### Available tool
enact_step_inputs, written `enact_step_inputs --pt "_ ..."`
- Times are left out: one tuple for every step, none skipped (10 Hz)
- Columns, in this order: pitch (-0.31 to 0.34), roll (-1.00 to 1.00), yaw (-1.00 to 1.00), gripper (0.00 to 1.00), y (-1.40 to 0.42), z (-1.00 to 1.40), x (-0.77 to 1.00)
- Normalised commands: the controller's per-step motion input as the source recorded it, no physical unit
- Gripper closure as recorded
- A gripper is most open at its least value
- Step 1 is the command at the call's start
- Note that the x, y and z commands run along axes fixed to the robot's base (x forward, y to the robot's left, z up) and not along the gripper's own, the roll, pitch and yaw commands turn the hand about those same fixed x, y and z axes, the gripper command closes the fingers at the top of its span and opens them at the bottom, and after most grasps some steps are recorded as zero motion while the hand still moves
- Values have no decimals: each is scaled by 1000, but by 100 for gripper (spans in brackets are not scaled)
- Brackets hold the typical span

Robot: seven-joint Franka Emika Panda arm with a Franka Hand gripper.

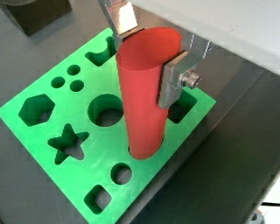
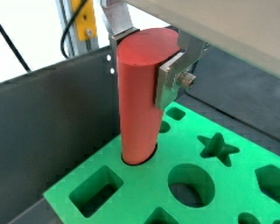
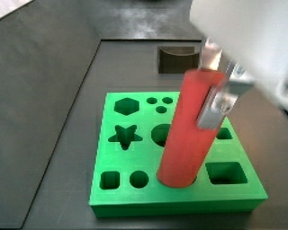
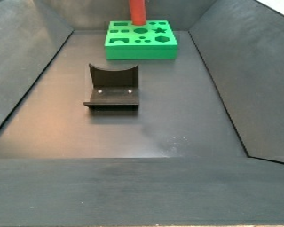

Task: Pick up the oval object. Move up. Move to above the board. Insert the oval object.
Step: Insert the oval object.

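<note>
Gripper (image 2: 147,54), jaws closed on the upper part of the upright peg (image 2: 143,96), whose lower end stands in a hole near the board (image 1: 43,131) edge, its tip hidden; fixture (image 4: 111,87) well apart.

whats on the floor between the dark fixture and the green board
Nothing: in a side view, bare dark floor separates the L-shaped fixture from the green board. The gripper holds the red oval peg at the board.

No legible text, labels, brands, numbers or signs appear in any view: none on the peg (image 1: 146,92), board (image 1: 43,118), gripper (image 2: 149,66) or fixture (image 4: 111,87).
</note>
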Motion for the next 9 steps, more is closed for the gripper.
enact_step_inputs --pt "0 27 -54 100 -71 -477 220" --pt "0 159 -226 100 0 -1000 211" --pt "-1 64 -220 100 -26 -1000 231" --pt "-7 50 -226 100 -51 -1000 214" --pt "0 74 -206 100 0 -1000 231" --pt "0 110 -171 100 0 -1000 194" --pt "-1 50 -103 100 0 -1000 66" --pt "-66 -43 -260 100 0 -234 0" --pt "0 -10 0 100 0 0 0"
